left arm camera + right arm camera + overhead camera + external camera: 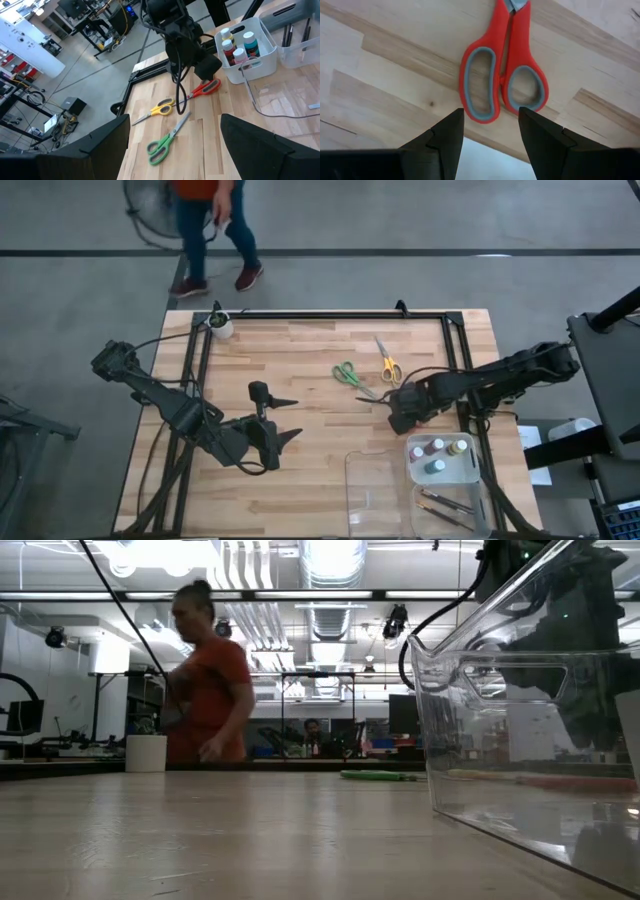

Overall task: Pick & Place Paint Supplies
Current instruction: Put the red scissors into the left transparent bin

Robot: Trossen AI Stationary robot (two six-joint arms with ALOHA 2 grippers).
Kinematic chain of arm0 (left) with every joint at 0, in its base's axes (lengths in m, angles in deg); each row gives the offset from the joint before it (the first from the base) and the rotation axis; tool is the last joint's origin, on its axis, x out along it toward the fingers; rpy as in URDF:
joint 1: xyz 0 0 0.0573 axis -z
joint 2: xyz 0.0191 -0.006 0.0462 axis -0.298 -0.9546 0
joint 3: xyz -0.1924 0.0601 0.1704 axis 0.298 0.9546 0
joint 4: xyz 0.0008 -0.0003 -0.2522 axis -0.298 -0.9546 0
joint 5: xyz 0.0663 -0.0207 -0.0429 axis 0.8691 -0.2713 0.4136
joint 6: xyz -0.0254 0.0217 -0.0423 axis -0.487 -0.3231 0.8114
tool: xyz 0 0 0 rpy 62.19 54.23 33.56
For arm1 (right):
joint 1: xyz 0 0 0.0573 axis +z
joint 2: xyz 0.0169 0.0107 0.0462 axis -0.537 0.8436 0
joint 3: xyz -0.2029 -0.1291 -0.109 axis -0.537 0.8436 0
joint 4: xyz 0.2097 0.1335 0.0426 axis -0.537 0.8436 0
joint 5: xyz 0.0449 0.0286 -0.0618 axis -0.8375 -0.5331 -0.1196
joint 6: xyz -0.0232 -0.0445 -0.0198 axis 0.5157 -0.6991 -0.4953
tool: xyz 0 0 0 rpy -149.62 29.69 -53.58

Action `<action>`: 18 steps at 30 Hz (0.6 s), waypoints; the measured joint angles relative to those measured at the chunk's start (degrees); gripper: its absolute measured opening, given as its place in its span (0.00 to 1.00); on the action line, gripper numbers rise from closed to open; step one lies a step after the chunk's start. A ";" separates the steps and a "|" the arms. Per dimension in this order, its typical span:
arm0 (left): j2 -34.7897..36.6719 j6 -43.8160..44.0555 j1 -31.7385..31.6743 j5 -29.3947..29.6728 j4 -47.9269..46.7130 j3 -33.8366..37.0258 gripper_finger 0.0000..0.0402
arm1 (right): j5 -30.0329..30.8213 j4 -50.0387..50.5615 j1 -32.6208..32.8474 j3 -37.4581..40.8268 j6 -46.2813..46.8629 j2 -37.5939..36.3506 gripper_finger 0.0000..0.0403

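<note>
The red scissors lie flat on the counter, handles toward your right hand, whose fingers stand apart and empty just above. Lower straight and centre both handle loops before closing. The left hand waits open.

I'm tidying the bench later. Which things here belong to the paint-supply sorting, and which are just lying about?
Job:
- red scissors, under the open right gripper
- yellow scissors
- green scissors
- paint bottles
- brushes

Lying about:
- white cup
- clear tray, holding nothing in its near part
</note>
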 joint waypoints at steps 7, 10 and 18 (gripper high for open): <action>0.00 -0.02 0.00 0.00 0.00 0.00 0.78 | 1.27 -0.82 0.00 0.01 -0.01 2.93 0.46; 0.00 -0.02 0.00 0.02 0.00 0.00 0.78 | 1.27 -1.63 0.00 0.03 -0.73 4.66 0.46; 0.00 -0.20 -0.02 0.01 0.00 0.00 0.78 | 1.49 -2.66 -0.17 0.03 -2.04 9.11 0.46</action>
